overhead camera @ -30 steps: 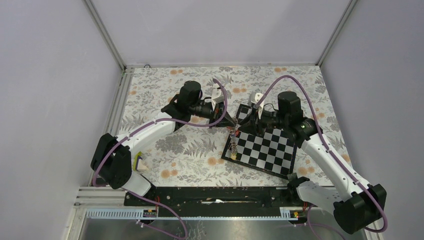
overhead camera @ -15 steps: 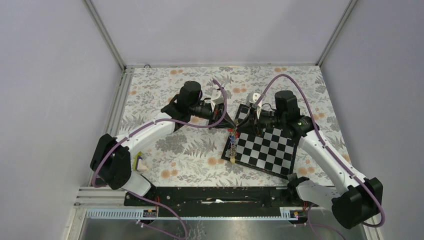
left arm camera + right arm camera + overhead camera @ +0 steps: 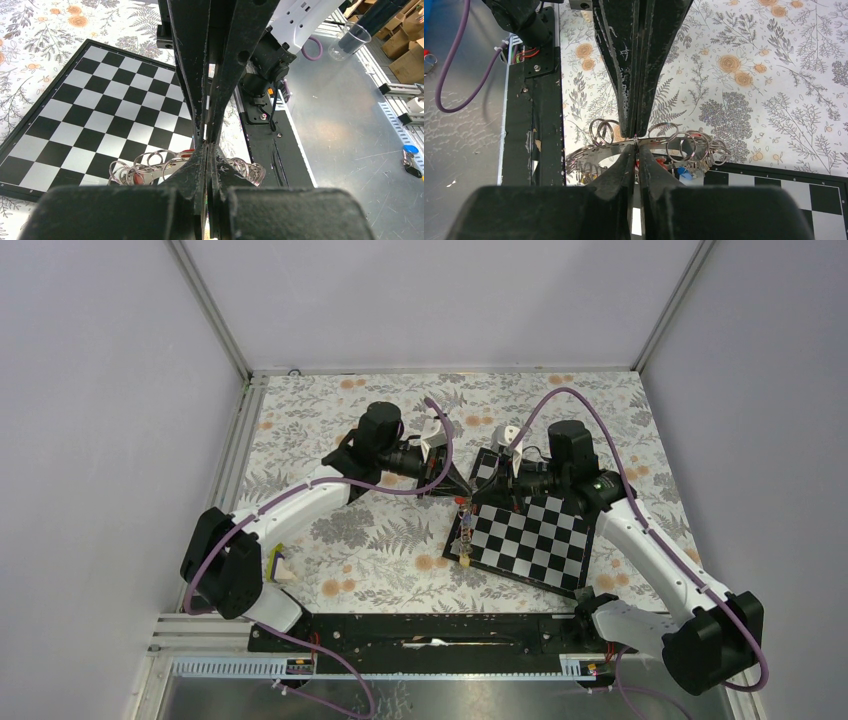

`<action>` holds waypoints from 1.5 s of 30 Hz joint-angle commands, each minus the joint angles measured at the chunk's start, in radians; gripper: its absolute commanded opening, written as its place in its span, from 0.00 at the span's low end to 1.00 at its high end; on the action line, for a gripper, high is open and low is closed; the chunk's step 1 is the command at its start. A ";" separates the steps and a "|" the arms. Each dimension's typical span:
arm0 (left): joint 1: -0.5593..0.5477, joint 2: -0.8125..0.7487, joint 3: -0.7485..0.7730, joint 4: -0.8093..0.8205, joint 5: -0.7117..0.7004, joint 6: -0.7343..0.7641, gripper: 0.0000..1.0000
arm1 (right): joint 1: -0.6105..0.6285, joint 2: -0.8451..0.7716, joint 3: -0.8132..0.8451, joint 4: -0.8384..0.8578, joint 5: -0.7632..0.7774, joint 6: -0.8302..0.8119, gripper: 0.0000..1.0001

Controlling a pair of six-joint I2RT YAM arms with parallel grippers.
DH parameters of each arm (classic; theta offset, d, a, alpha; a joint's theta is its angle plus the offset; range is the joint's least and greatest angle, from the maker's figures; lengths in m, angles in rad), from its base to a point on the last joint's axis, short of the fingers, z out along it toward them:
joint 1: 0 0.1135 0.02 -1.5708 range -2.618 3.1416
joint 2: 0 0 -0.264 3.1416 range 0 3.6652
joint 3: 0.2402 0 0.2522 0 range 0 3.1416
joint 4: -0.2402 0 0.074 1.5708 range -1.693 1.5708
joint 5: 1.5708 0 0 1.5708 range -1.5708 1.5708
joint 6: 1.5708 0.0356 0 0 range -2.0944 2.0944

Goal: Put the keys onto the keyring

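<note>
Meeting tip-to-tip on the keyring (image 3: 596,149), left gripper (image 3: 206,145) and right gripper (image 3: 636,142).

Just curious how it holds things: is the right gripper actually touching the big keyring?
Touching. The right wrist view shows the right gripper shut, pinching the thin metal band of the keyring at its tip.

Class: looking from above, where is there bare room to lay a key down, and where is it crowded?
Free: floral cloth between left arm and chessboard; the far strip beyond both arms; the board's near squares. Crowded: the board's left edge, where both arms' fingers meet at the keyring and keys.
</note>
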 commanded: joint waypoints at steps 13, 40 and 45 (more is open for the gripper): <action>0.003 -0.049 0.026 0.009 -0.019 0.092 0.00 | -0.002 -0.005 0.106 -0.087 0.088 -0.026 0.00; -0.038 -0.021 0.046 -0.065 -0.122 0.184 0.38 | 0.120 0.096 0.271 -0.305 0.293 -0.089 0.00; -0.040 -0.020 0.037 -0.063 -0.122 0.187 0.35 | 0.122 0.094 0.272 -0.304 0.290 -0.089 0.00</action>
